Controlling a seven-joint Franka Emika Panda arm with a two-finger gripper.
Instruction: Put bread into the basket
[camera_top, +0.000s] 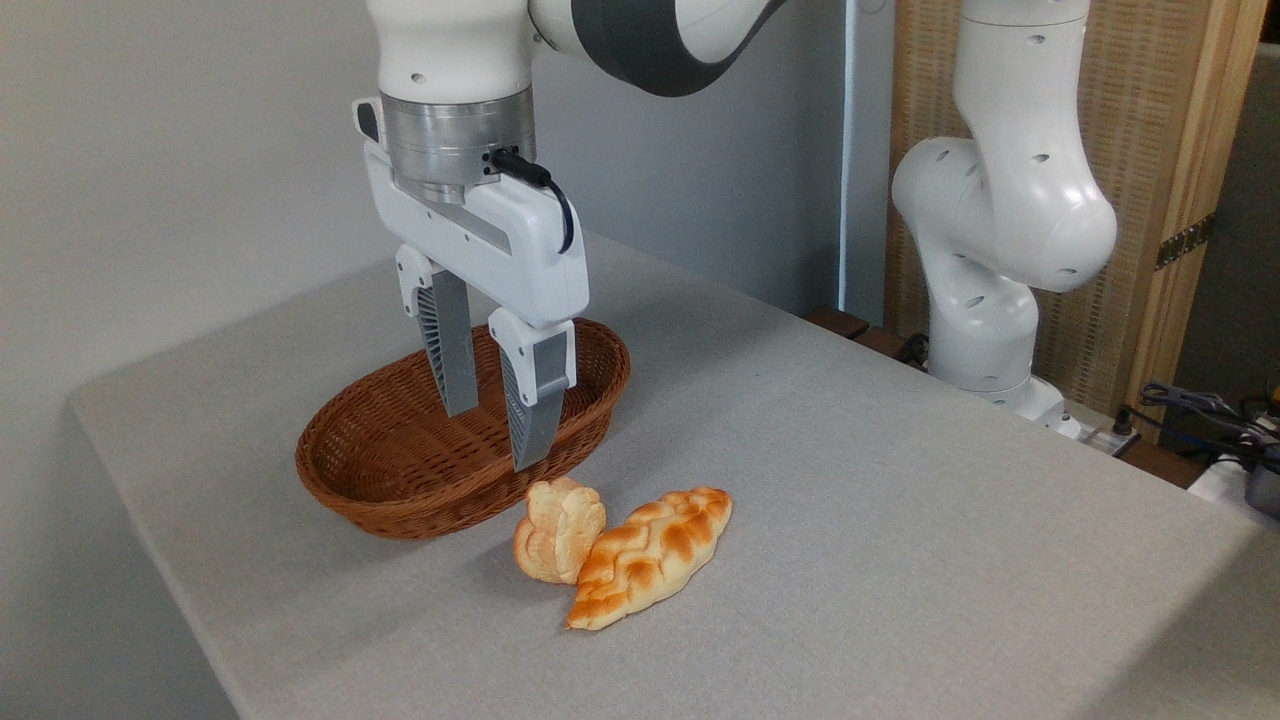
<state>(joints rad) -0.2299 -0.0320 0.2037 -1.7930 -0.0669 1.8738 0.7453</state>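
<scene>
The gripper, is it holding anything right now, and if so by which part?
Nothing is held. The gripper hangs open and empty in front of the basket, its fingers apart, above the bread, which lies on the table touching the braided loaf.

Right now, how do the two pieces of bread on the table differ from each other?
The bun is pale golden, short and rounded with a lumpy knotted top; the braided loaf is browner, longer and tapers to pointed ends. The bun sits nearer the basket and almost under the open gripper; the loaf lies to its right, angled across the table. Both rest on the table, side by side and apparently touching, outside the basket.
</scene>
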